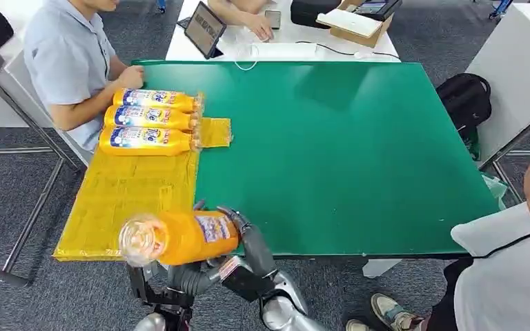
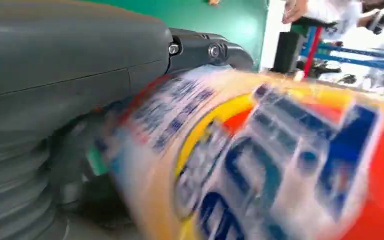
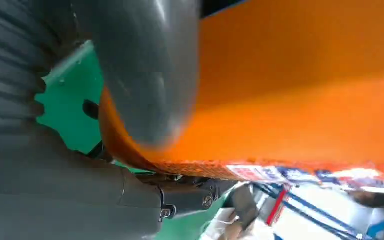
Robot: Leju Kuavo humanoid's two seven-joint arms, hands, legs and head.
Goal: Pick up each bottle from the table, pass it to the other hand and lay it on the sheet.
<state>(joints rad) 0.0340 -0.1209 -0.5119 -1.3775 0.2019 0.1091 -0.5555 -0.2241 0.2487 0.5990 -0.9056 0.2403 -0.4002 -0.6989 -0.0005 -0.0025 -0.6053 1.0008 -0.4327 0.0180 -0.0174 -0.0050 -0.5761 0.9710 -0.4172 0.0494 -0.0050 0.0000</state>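
Orange bottle (image 1: 179,238) lies horizontal above the table's near edge, at about 7 o'clock in the head view, with its clear cap toward the yellow sheet (image 1: 128,200). The right hand (image 1: 245,238) wraps the base end. The left wrist view shows the left hand (image 2: 75,75) open near the label, so only the right hand appears to grip the bottle in mid-transfer. Three bottles (image 1: 150,118) already lie side by side at 10 o'clock on the sheet. Procedure: confirm a firm left-hand grip before the right hand releases. Keep the bottle level. Lay it parallel to the row, just beside the nearest bottle, on the yellow sheet.
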